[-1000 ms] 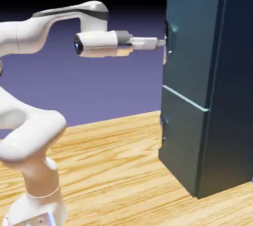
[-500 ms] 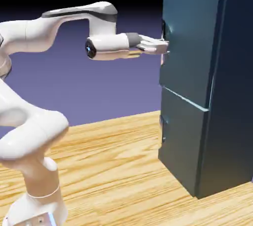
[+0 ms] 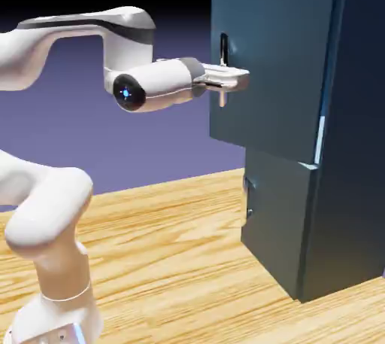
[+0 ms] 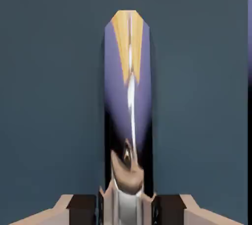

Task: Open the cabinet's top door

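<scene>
Part of the handle (image 3: 223,49) hidden behind the tool (image 3: 234,79)

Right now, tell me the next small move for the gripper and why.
Probably keep the grip and ease the handle a little farther out along the door's swing: the gripper is closed on it, and the top door stands only partly open, its free edge out past the lower door.

Exterior view: stationary, sideways — hand view: close, facing the door (image 4: 197,96).
</scene>
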Available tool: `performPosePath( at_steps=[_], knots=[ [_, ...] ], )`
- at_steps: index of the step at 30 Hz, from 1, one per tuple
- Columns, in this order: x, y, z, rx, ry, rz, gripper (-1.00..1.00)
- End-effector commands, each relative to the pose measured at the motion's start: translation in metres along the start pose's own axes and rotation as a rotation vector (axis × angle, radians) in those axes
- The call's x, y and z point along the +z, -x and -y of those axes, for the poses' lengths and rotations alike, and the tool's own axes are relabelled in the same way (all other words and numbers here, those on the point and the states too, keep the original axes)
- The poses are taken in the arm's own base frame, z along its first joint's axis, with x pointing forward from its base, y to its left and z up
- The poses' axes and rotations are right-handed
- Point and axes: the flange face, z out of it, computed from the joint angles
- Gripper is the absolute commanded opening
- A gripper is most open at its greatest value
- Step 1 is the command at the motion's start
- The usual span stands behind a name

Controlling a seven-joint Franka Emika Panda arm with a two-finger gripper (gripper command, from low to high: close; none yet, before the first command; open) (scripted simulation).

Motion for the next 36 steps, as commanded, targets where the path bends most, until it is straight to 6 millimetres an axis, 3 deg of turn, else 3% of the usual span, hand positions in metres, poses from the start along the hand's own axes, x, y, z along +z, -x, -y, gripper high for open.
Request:
performPosePath(
  at_steps=[1,19,26,34,35,36],
  knots=[
    [-0.006,0.003,0.003,0.0,0.02,-0.021,-1.0],
    [-0.094,0.079,0.079,0.0,0.401,-0.402,-1.0],
    [-0.111,0.116,0.115,0.0,0.549,-0.549,-1.0],
    [-0.116,0.151,0.151,0.0,0.685,-0.685,-1.0],
    [-0.116,0.151,0.151,0.0,0.685,-0.685,1.0],
    [-0.116,0.151,0.151,0.0,0.685,-0.685,1.0]
  ],
)
